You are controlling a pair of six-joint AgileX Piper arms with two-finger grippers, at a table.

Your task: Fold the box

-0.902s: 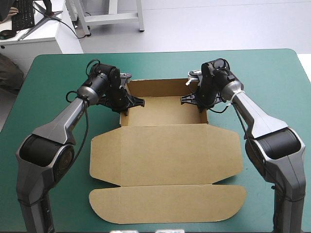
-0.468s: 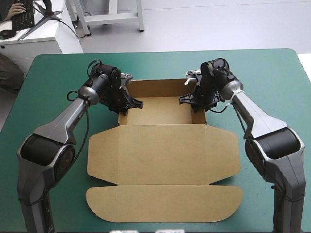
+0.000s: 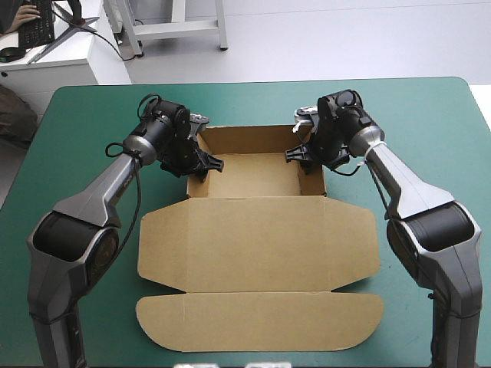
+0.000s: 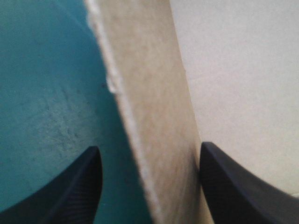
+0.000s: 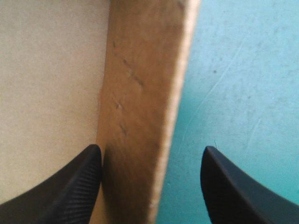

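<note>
Lying flat nearest, the lid (image 3: 261, 245) of the box (image 3: 259, 207) covers mid-table (image 3: 430, 115); beyond, its tray (image 3: 257, 175) stands, walls raised. There the left gripper (image 3: 205, 163) and right gripper (image 3: 302, 156) each straddle a side wall, fingers apart, unclamped. Risk: a wall may spring outward, or buckle under uneven pressing.

A table (image 3: 460, 107) with rounded corners under a smooth teal-green cover (image 3: 253, 103), evenly lit from above, with only soft, short shadows on it. Beyond its far edge, a pale grey floor (image 3: 345, 38), bare and bright, with the feet and crossbar of a light grey metal frame (image 3: 180, 29) near the middle. At the far left, a white desk (image 3: 69, 65) just beside the table's corner, with a black keyboard (image 3: 36, 27) and a dark mouse (image 3: 11, 54) on top and a thin black cable (image 3: 111, 38) running off its edge toward the floor.
</note>
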